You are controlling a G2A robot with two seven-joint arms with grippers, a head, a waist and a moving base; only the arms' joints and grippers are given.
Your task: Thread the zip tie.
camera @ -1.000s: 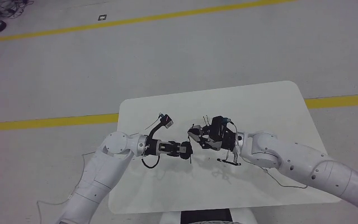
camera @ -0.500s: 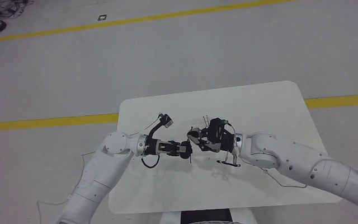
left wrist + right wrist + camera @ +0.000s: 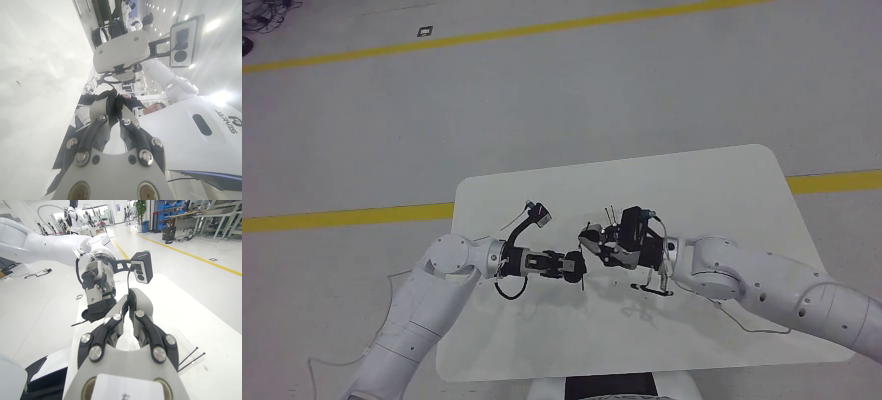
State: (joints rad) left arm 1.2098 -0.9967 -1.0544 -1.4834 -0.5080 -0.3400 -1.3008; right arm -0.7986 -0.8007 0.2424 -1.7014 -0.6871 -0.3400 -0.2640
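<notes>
Zip tie (image 3: 78, 324): a thin black strand, 1 end projecting from the left gripper (image 3: 94, 313), whose black-padded fingers are pressed together on it. Location: held in the air above the table (image 3: 722, 190), left of its middle, well away from every edge.

Right gripper (image 3: 128, 306): fingers closed tip to tip, just beside the left. Whether they pinch the tie's other end cannot be confirmed.

2 spare ties (image 3: 190, 357) lie flat near the table's middle.

Recommendation: hold the left pinch firm, align tail and head on 1 axis, advance slowly, and avoid pad contact.
</notes>
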